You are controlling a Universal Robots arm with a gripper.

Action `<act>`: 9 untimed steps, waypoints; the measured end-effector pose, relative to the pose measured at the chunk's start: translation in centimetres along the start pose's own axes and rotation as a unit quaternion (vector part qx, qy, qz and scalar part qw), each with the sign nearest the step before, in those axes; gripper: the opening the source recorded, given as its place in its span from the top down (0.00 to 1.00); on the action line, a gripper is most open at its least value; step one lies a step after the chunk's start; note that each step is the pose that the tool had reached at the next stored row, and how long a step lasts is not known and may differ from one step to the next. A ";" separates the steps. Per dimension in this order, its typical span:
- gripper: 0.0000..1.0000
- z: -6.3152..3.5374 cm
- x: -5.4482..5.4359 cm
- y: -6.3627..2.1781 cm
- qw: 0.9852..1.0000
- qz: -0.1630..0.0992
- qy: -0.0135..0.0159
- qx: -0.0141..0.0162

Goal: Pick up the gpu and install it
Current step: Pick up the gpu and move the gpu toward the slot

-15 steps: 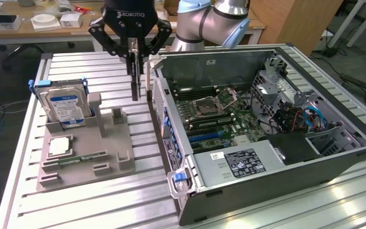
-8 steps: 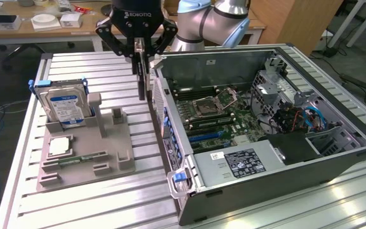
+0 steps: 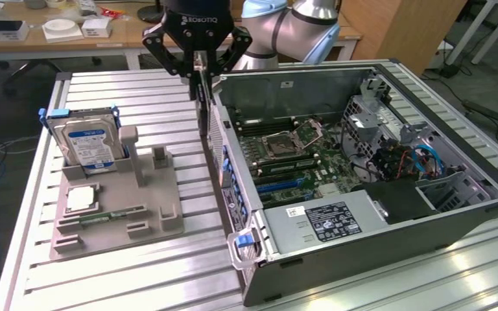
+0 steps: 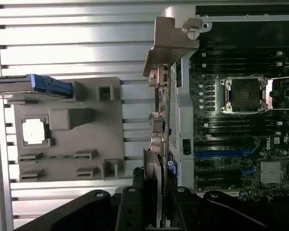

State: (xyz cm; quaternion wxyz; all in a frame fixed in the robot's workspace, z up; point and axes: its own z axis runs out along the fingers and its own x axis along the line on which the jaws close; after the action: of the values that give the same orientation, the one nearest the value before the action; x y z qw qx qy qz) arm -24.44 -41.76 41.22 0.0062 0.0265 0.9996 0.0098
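Claw (image 3: 199,72) grips gpu (image 3: 203,110) upright — at rim of open case (image 3: 362,243) holding motherboard (image 3: 318,155).

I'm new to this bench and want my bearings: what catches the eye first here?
The gripper grips the gpu, a thin card hanging edge-on at the open computer case's wall on the exterior view's left. Inside the case, the bare processor socket stands out on the board. Further to the exterior view's left, a hard drive stands upright in a grey tray.
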 end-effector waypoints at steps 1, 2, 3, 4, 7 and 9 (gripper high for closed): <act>0.73 0.00 -0.2 0.01 1.000 0.000 0.000 0.000; 0.73 0.01 -0.3 0.02 1.000 0.000 0.000 0.000; 0.73 0.01 -0.5 0.03 1.000 -0.001 0.000 0.000; 0.73 0.01 -0.7 0.04 1.000 -0.001 0.000 0.000; 0.73 0.03 -1.2 0.07 1.000 -0.002 0.000 0.000; 0.73 0.04 -1.9 0.10 1.000 -0.003 0.000 0.000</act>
State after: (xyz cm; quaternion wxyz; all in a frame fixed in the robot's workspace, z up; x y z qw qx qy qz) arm -22.58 -41.76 41.21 0.0061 0.0236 0.9997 0.0099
